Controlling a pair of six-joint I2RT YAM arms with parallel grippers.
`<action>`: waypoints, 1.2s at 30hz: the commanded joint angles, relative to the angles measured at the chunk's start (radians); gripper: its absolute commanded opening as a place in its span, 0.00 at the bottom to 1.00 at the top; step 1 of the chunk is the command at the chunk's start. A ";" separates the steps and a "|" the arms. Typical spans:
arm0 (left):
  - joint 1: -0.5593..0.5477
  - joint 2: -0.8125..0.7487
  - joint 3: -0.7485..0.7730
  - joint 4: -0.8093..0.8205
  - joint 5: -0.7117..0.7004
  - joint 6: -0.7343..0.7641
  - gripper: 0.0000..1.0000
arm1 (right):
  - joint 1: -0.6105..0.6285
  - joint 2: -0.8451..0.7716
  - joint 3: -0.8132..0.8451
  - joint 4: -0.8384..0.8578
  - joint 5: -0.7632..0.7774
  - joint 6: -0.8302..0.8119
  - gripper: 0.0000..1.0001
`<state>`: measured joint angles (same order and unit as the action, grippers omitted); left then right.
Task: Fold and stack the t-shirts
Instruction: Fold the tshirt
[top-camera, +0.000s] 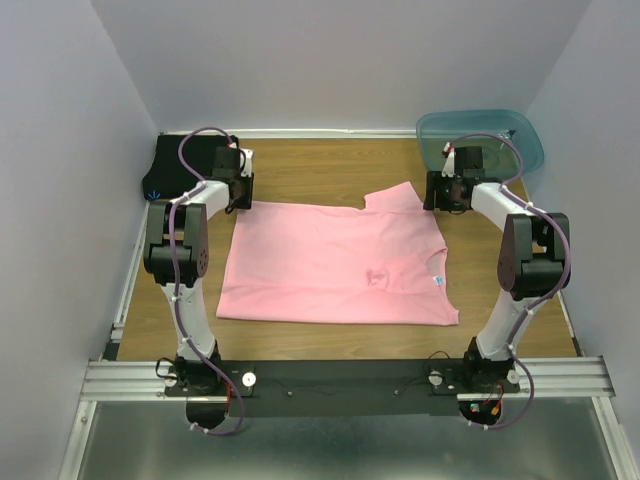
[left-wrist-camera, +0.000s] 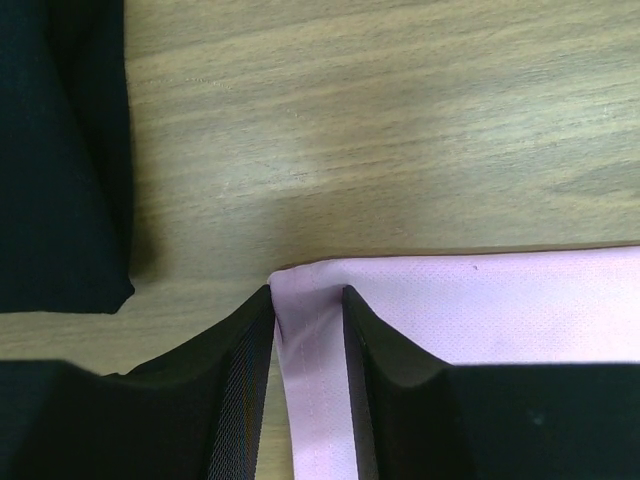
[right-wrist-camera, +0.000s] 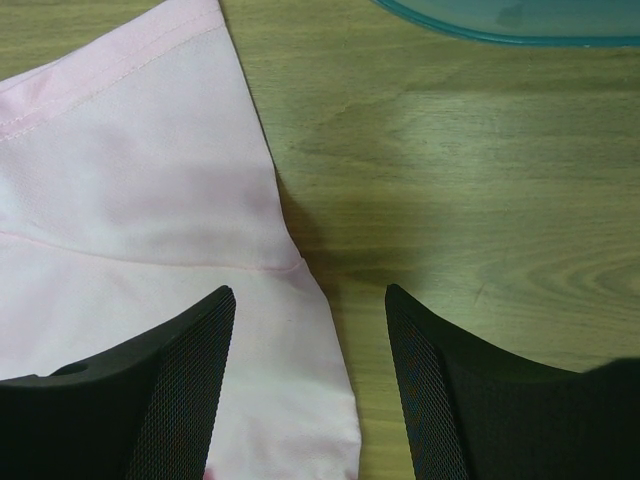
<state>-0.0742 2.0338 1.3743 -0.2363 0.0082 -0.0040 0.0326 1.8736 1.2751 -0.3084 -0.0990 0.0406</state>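
Pink shirt (left-wrist-camera: 480, 310) corner — between left fingers (left-wrist-camera: 400, 400)

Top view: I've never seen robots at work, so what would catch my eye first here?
A light pink t-shirt lies spread flat in the middle of the wooden table. The left gripper straddles its far left corner, jaws open, and the right gripper hangs open at its far right sleeve. A black t-shirt sits in the far left corner, a blue-green bin in the far right.
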 joint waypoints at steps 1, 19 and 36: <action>-0.003 0.037 -0.030 -0.113 -0.014 -0.053 0.42 | -0.002 0.007 0.017 0.000 0.030 0.024 0.70; -0.001 0.045 -0.021 -0.120 -0.024 -0.068 0.22 | -0.002 0.099 0.066 0.014 -0.042 0.027 0.67; -0.003 0.040 -0.027 -0.112 -0.022 -0.060 0.00 | -0.003 0.156 0.047 0.014 -0.088 -0.011 0.37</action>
<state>-0.0788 2.0293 1.3674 -0.2466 0.0078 -0.0753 0.0326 1.9858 1.3117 -0.2924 -0.1555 0.0471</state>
